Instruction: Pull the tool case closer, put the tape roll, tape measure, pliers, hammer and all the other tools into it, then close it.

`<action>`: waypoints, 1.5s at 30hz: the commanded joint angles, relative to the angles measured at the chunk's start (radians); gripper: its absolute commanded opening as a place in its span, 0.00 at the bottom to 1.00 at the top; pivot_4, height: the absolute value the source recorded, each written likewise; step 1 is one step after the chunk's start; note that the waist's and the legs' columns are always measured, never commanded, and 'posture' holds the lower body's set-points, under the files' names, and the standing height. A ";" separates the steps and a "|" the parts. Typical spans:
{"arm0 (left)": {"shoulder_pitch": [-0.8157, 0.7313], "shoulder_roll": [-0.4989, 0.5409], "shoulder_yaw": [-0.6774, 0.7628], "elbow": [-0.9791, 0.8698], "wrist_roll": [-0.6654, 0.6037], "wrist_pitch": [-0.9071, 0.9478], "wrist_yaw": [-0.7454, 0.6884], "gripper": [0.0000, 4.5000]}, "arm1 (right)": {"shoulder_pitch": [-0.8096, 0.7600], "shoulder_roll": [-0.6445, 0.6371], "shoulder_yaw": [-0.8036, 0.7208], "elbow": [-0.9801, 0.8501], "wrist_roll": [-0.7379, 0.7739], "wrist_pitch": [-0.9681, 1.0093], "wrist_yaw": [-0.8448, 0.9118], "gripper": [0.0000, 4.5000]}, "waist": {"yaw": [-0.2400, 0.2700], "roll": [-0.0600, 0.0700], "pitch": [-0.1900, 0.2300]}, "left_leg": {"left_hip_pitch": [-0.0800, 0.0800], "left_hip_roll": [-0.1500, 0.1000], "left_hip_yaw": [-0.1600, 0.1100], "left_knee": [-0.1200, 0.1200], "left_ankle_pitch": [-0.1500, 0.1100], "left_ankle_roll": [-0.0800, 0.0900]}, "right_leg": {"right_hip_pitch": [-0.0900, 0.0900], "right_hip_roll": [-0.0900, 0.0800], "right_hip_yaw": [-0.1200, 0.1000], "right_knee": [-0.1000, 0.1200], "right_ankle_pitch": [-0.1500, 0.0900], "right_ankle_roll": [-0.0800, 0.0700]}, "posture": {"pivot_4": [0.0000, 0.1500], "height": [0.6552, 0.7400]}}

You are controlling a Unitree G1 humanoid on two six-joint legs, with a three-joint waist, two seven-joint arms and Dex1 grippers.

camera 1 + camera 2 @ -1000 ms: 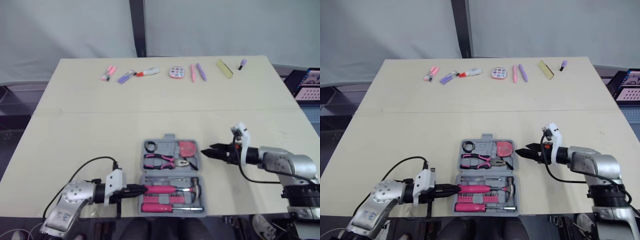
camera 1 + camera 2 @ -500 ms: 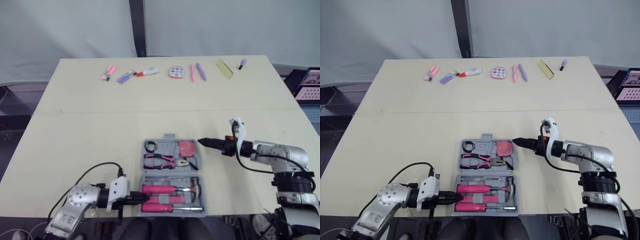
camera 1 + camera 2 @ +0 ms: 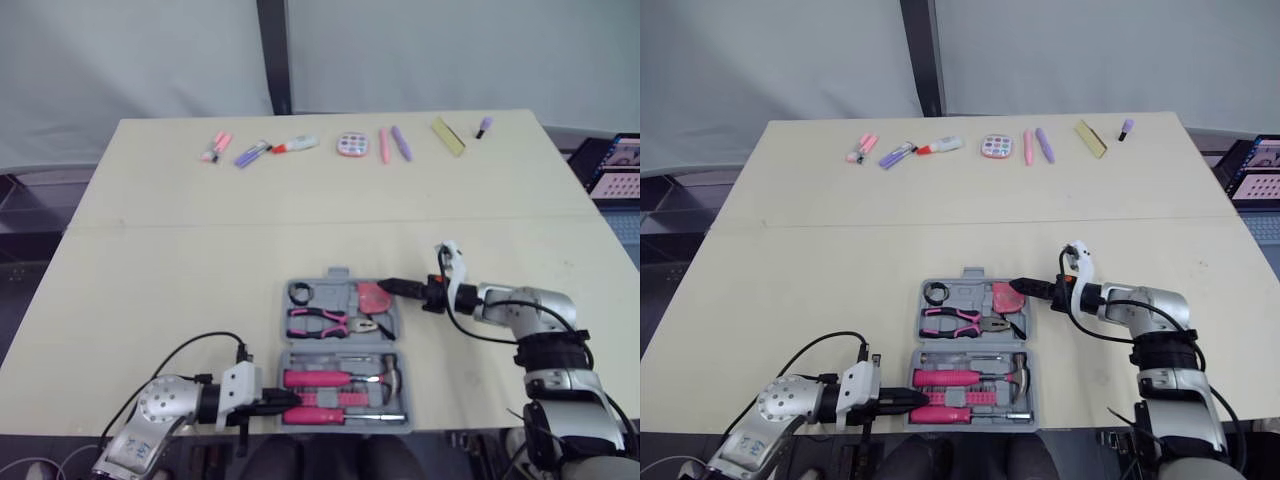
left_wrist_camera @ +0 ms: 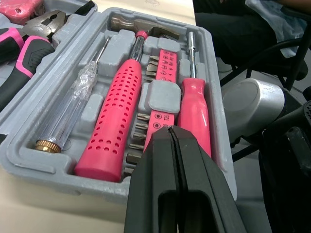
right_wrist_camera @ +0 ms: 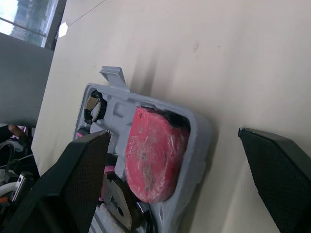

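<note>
Both halves of the tool case (image 3: 343,346) lay open on the table (image 3: 200,260) at the lower centre of the eye views. Every pocket that could be made out looked filled: the tape roll (image 3: 301,293) and tape measure (image 3: 374,297) in the upper half's corners, the pliers (image 3: 318,322) below them, and the hammer (image 3: 340,378) and a pink screwdriver (image 3: 320,414) in the lower half. Closing was therefore judged to be the step in hand.

The right gripper (image 3: 394,287) sat at the upper half's right rim, just beside the tape measure. In the right wrist view its fingers were spread wide to either side of that corner. The left gripper (image 3: 278,404), fingers pressed together with nothing between them, pointed at the lower half's left wall; whether it touched could not be told.

To close well, the right gripper would need to catch the rim itself, not the tape measure. It would then swing the upper half over the hinge toward the frame's bottom while the left gripper kept the lower half from sliding. Any tool sitting proud might block the latch.
</note>
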 commanded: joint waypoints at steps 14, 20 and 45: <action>-0.018 0.031 -0.022 0.146 0.106 -0.022 0.080 0.00 | 0.002 0.004 0.044 -0.186 0.067 0.041 0.148 0.99 | -0.021 0.007 -0.002 | 0.001 0.002 0.000 -0.004 0.001 -0.001 | -0.001 0.001 0.000 0.001 0.000 0.000 | 1.00 1.00; -0.033 0.026 -0.021 0.147 0.103 -0.026 0.103 0.00 | 0.109 -0.087 0.068 -0.495 0.132 0.111 0.170 0.99 | -0.018 0.008 -0.002 | 0.002 0.002 -0.001 -0.004 0.001 -0.002 | -0.001 0.001 0.000 -0.001 0.000 0.000 | 1.00 1.00; 0.281 0.201 0.629 -0.235 -0.316 0.396 0.093 0.00 | 0.738 -0.548 -0.198 -1.272 0.276 0.001 0.159 0.99 | 0.035 -0.009 0.007 | -0.002 0.002 0.000 -0.009 0.002 -0.002 | 0.003 0.000 0.000 -0.021 0.000 0.000 | 1.00 1.00</action>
